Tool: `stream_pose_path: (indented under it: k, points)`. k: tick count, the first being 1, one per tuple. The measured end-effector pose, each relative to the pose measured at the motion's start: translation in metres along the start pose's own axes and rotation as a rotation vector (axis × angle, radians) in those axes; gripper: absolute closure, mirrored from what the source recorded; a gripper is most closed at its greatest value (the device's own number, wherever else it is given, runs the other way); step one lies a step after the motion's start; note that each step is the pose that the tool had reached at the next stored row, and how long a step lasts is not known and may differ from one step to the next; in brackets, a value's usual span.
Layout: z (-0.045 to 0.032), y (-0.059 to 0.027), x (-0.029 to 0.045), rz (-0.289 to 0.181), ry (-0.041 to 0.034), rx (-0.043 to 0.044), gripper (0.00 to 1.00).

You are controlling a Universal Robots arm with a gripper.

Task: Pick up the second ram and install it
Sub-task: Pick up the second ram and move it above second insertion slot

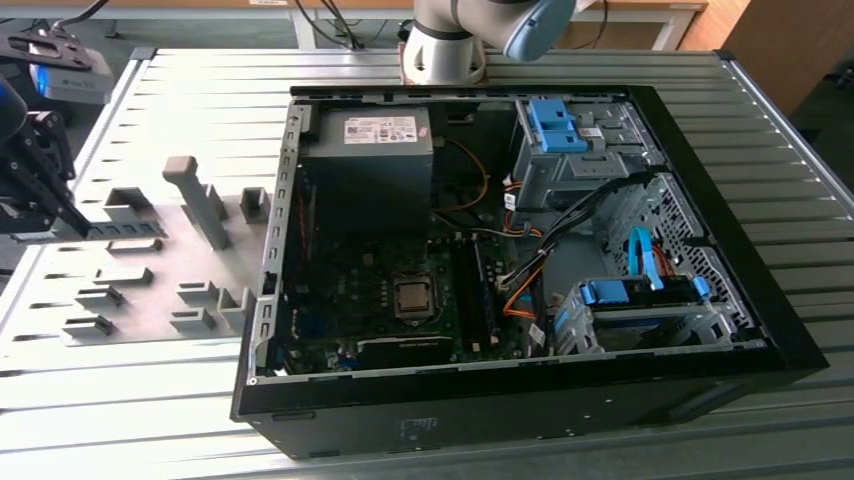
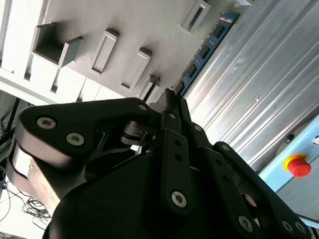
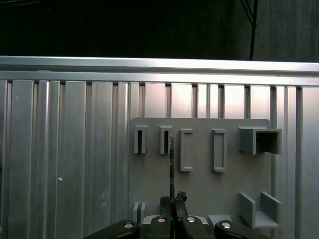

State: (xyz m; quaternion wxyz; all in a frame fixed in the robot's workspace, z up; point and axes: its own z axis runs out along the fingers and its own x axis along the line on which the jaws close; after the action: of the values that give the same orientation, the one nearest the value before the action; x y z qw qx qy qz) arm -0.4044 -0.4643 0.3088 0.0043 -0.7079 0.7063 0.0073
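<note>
Black fingers, closed tight: the gripper [image 2: 171, 99] is clamped on the middle of the second ram [image 2: 204, 52]. In the second wrist view the blue-green stick with its dark chips runs straight out from the tips. In the first wrist view we see it edge-on, a thin line over the grey fixture plate [image 3: 209, 194], passing between two of the grey slotted blocks [image 3: 187, 149]. The stick is free of the plate. The ribbed aluminium table [image 3: 75, 159] lies beneath it all. The open computer case [image 1: 467, 420] sits well apart, toward the exterior view's right, with the motherboard [image 1: 360, 290] exposed.

Our judgement: the pick-up is made and the install is not yet done. Hold the stick firmly, square to the fingers and clear of the blocks. A thin board could twist or snag if tilted.
</note>
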Motion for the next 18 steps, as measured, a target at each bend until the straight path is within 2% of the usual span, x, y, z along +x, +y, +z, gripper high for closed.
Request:
stream_pose_path:
  k: [18]
  points:
    - [-0.0129,0.0001,-0.0002,0.0,0.0001,0.0,0.86]
